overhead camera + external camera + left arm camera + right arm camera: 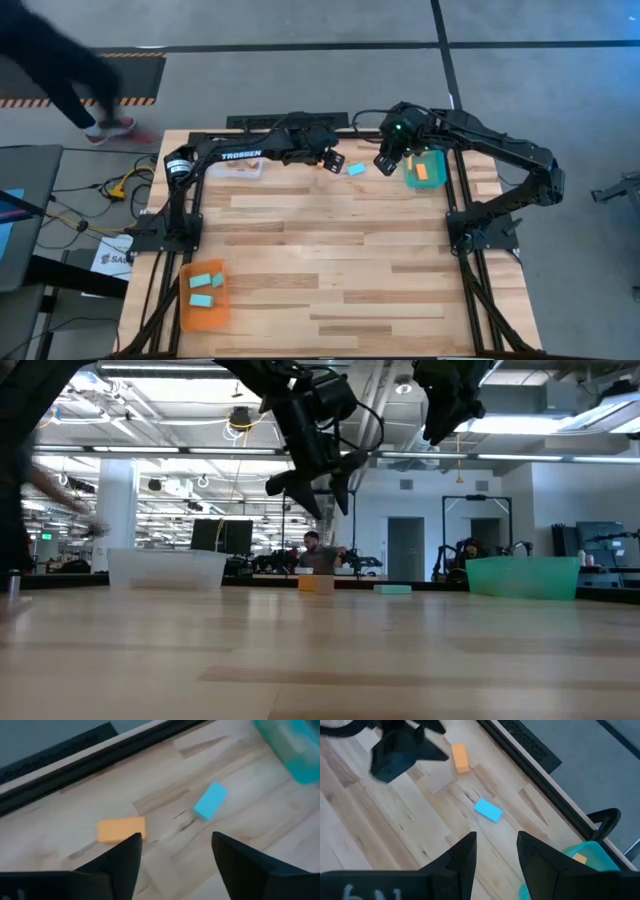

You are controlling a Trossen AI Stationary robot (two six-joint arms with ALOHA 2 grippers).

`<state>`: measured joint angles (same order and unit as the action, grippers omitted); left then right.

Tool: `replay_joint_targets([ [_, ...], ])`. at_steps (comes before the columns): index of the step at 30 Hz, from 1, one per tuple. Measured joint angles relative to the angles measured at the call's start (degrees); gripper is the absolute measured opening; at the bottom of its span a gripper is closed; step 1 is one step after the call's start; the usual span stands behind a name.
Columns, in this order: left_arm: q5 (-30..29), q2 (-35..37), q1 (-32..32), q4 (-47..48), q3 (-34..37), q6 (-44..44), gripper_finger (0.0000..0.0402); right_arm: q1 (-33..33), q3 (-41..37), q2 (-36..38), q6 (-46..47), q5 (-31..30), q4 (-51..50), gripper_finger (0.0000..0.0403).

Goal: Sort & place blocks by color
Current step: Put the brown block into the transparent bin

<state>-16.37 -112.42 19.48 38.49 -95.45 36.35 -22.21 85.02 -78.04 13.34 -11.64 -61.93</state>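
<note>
An orange block [121, 829] and a light blue block [210, 800] lie flat on the table near its far edge, a short way apart. My left gripper [175, 850] is open and hovers above them, nearer the orange block [316, 584]. My right gripper [497, 845] is open and higher up, over the light blue block [487, 810] and beside the teal tray [425, 170]. That tray holds an orange block [579, 857]. The orange tray [205, 295] holds light blue blocks. The clear tray [240, 170] holds tan blocks.
The teal tray [522, 576] stands to the right of the two loose blocks and the clear tray [166, 568] to their left, both along the far edge. The orange tray sits at the near left corner. A person's leg and shoe [110, 128] show beyond the far left corner.
</note>
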Motion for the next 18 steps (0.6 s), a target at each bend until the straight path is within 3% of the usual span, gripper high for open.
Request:
replay_joint_targets([
  [7,-1.7,-0.1,1.4,1.5,0.0,2.5,0.0307,1.4,0.0,0.0,0.9,0.0,-0.4,0.0163],
  [10,-2.3,-0.2,1.2,3.0,0.0,7.4,0.0331,1.8,0.0,0.0,1.3,0.0,-0.7,0.0163],
  [18,-1.9,-7.2,-1.2,3.3,0.1,13.8,0.0332,2.9,0.0,0.0,1.3,0.0,-1.2,0.0163],
])
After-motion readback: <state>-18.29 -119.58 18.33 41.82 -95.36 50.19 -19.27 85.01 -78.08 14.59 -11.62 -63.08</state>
